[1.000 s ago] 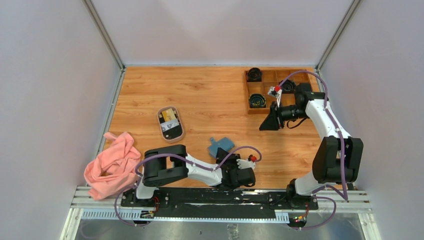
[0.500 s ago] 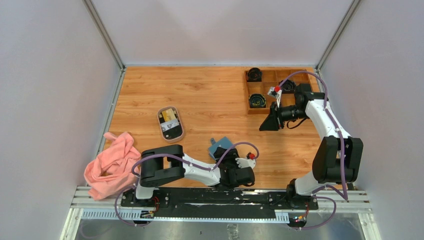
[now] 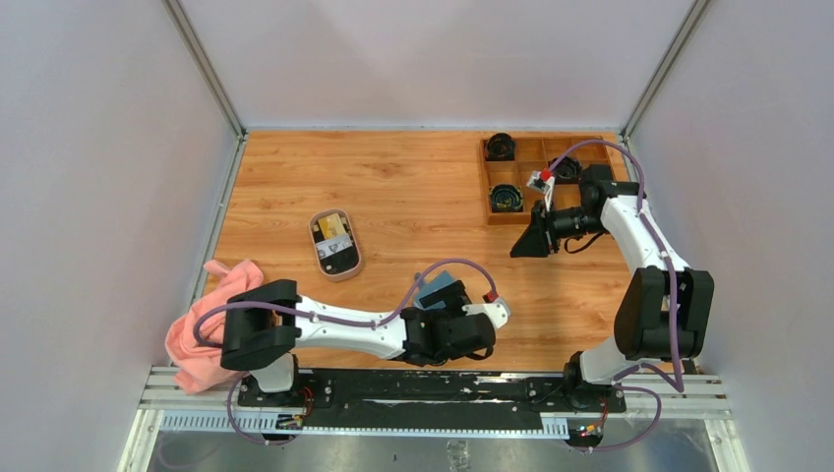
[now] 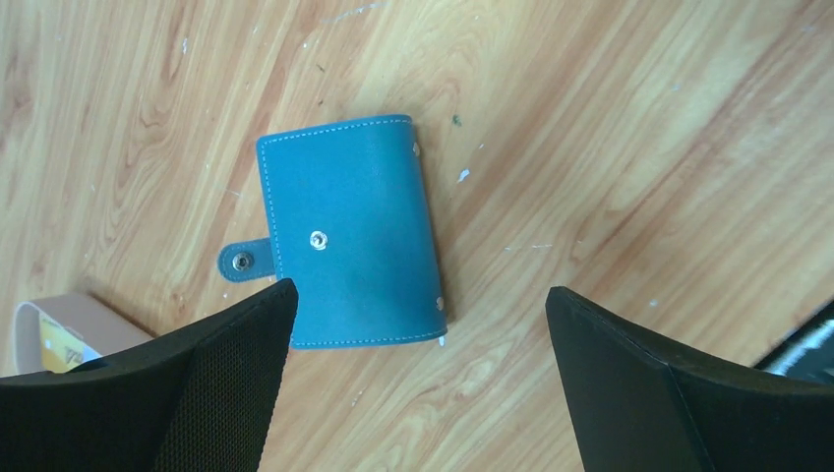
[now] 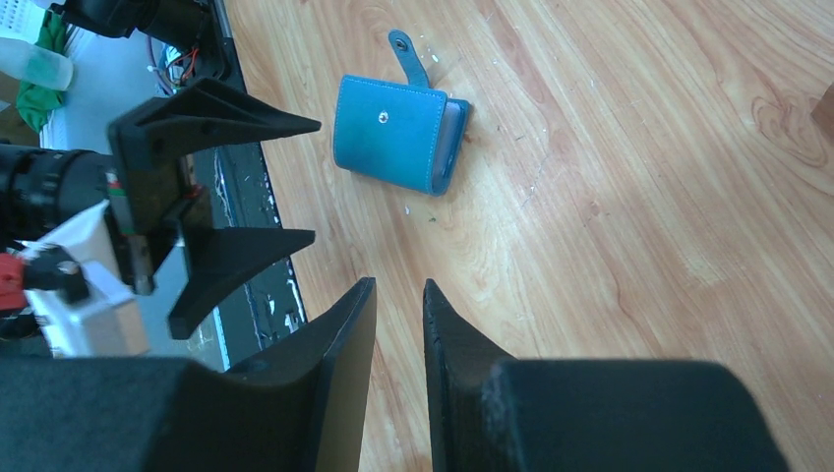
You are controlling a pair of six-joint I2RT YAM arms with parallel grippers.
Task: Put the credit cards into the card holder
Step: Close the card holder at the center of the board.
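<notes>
- When you begin at the near left corner of the table (image 3: pixel 413 187), you find a pink cloth (image 3: pixel 211 329) lying there, crumpled.
- Further right, left of the table's middle, stands a small oval dish (image 3: pixel 335 267). The credit cards (image 3: pixel 332 226) lie inside it. You can make out a yellowish one, but how many there are you cannot tell.
- Close to the near edge, about the middle of it, the card holder (image 4: pixel 349 236) lies flat and closed on the wood, well apart from the dish. Its snap tab sticks out to one side, not fastened.
- Your left gripper (image 4: pixel 418 295) hovers over the card holder with the jaws spread wide, grasping nothing. In the left wrist view the holder shows beyond the two fingers, nearer to one of them.
- Toward the right edge, your right gripper (image 5: pixel 398 285) hangs above the bare wood. Its jaws stand only a little apart and nothing is between them.
- At the far right corner sits a brown wooden tray (image 3: pixel 536 147), with dark round things in some compartments.
</notes>
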